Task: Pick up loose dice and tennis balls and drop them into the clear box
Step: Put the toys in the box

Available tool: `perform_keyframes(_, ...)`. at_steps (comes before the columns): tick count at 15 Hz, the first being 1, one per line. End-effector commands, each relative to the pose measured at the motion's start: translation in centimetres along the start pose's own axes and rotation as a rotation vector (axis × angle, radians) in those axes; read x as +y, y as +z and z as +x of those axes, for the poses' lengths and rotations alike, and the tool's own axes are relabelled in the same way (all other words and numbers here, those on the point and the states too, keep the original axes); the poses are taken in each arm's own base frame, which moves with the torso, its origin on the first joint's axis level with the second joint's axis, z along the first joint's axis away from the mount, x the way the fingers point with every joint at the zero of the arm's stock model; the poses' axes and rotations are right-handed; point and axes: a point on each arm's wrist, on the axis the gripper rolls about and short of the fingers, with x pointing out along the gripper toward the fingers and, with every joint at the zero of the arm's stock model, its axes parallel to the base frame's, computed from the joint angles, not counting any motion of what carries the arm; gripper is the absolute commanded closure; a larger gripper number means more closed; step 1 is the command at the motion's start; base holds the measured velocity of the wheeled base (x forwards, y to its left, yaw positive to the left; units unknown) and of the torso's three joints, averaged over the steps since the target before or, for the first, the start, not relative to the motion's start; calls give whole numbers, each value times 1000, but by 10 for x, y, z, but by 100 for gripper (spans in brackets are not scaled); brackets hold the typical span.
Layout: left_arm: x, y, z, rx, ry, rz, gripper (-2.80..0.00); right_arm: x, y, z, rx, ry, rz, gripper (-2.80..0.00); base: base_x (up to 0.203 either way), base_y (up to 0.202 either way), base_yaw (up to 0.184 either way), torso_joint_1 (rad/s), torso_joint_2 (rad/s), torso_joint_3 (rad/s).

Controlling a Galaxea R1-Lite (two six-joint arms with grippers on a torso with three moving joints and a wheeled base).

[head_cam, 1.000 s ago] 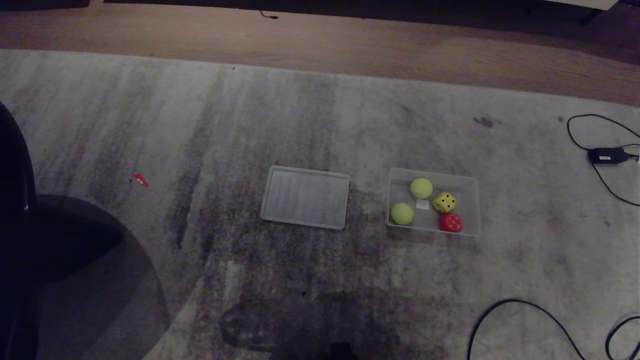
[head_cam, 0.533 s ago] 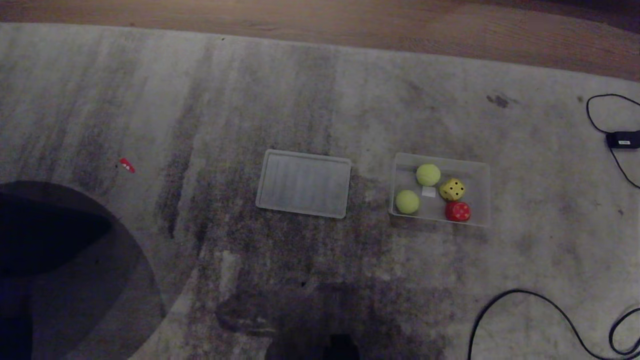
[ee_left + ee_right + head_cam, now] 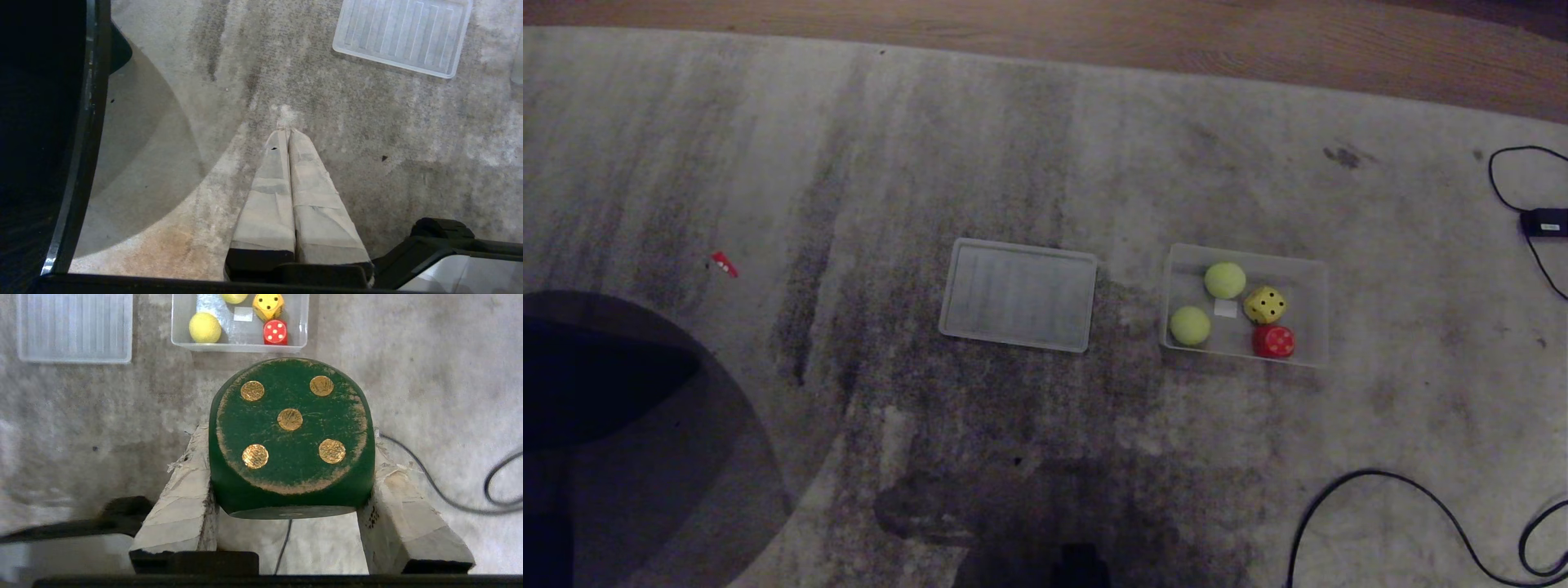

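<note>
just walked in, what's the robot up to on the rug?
The right gripper is clamped on a dark green die and holds it above the rug, short of the clear box. That box already holds two tennis balls, a yellow die and a red die. Its lid lies flat on the rug beside it. The left gripper is shut, empty and idle over bare rug. No beige die is in view.

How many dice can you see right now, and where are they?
3. The yellow die and red die lie in the clear box; the green die is held in the right gripper, short of the box. Others may be out of view.
</note>
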Motion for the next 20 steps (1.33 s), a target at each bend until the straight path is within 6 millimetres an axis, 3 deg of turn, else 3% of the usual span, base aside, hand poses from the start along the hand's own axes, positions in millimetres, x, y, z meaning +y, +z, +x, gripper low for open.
perform_keyframes(1, 0, 0, 0, 3, 1, 0, 0, 4, 37, 23, 136, -25, 32, 0, 0, 0, 0, 0, 0, 0)
perform_keyframes(4, 0, 0, 0, 3, 1, 0, 0, 6, 64, 76, 275, -93, 72, 0, 0, 0, 0, 0, 0, 0)
perform_keyframes(7, 0, 0, 0, 3, 1, 0, 0, 5, 70, 144, 321, -130, 134, 0, 0, 0, 0, 0, 0, 0)
perform_keyframes(10, 0, 0, 0, 3, 1, 0, 0, 4, 56, 220, 334, -154, 245, 0, 0, 0, 0, 0, 0, 0)
perform_keyframes(13, 0, 0, 0, 3, 1, 0, 0, 10, 31, 281, 299, -132, 318, 0, 0, 0, 0, 0, 0, 0)
perform_keyframes(17, 0, 0, 0, 3, 1, 0, 0, 34, 3, 343, 184, -24, 424, 0, 0, 0, 0, 0, 0, 0)
perform_keyframes(20, 0, 0, 0, 3, 1, 0, 0, 49, -6, 380, 137, 42, 471, 0, 0, 0, 0, 0, 0, 0)
